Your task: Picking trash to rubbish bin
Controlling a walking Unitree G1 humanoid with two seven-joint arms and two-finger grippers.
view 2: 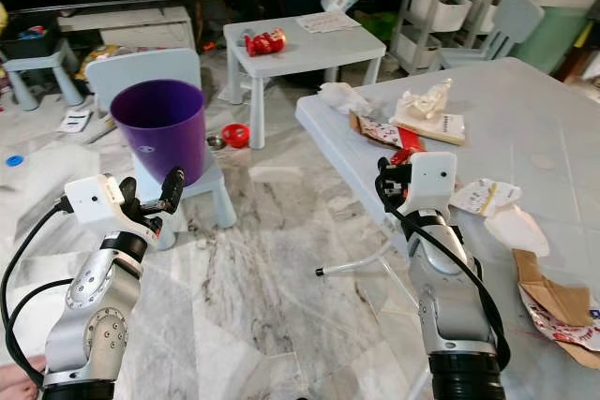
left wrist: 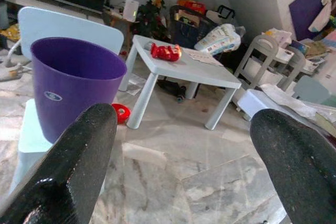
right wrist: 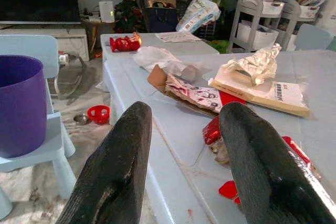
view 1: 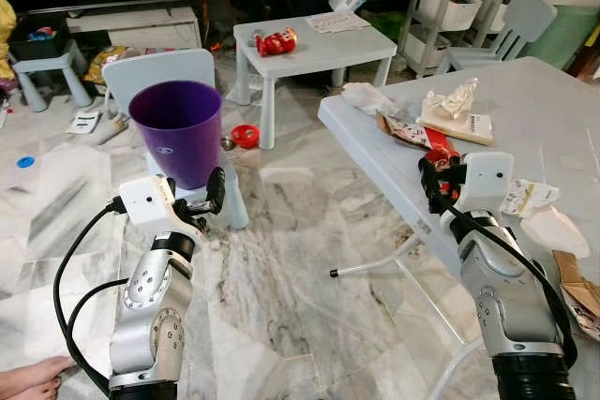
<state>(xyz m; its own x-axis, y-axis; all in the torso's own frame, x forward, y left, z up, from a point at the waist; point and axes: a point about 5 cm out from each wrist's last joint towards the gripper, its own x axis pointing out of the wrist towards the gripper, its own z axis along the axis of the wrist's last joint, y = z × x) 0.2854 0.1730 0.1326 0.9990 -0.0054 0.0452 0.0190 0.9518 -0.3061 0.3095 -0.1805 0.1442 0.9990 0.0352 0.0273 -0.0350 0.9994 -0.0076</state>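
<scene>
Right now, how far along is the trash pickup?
Nothing visibly binned: the purple bin on the small blue chair shows no trash. In hand: nothing; the right gripper is open over the grey table, beside the red wrapper. Left gripper is open, empty. Left: red wrapper, crumpled paper, tissue.

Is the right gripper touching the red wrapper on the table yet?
Cannot tell. In the right wrist view the open right gripper sits just over the red wrapper, one finger hiding part of it, so neither contact nor gap shows plainly.
</scene>
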